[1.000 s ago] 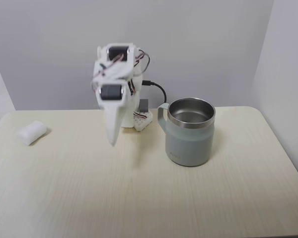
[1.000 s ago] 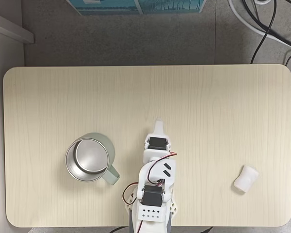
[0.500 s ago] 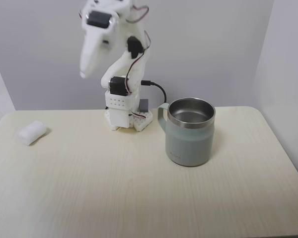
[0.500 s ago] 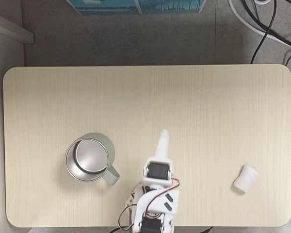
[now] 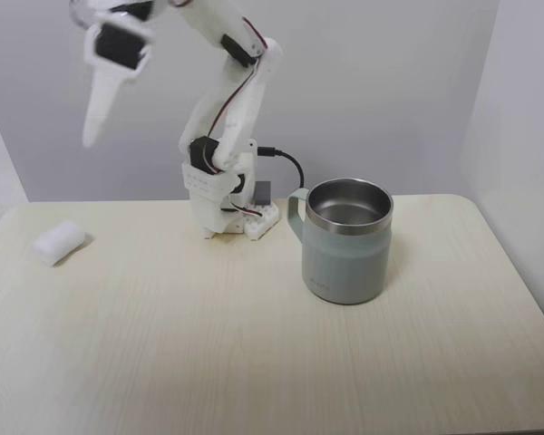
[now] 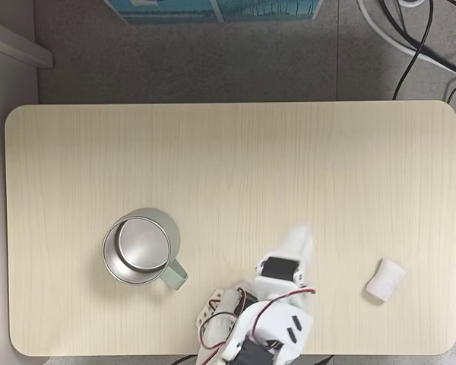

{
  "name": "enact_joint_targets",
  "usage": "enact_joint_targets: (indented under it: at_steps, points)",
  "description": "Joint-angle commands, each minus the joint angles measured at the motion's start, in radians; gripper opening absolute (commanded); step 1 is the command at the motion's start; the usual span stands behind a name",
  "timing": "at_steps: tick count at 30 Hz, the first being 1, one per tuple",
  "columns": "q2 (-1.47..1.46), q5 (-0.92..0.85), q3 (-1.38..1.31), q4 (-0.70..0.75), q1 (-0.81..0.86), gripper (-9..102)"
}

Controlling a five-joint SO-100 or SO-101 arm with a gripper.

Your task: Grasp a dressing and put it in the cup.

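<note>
- No text, number or sign can be read in either fixed view.
- The cup [image 5: 347,239], to the right of the arm in the front fixed view, has a small dark mark low on its wall, but it is too small to read.
- The blue box [image 6: 213,10], far beyond the tip of the gripper [image 6: 302,234] in the top fixed view, shows some white print at its edge, but it is cut off and cannot be read.
</note>
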Motion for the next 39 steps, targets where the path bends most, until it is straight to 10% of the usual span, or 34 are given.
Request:
enact_joint_targets:
  at_steps: [1,21,39]
  points:
    - [0.144,-0.17,0.084,0.061,0.097,26]
    - [0.472,-0.778,-0.124,-0.172,0.522,26]
    - [0.761,-0.857,-0.255,-0.586,0.638,27]
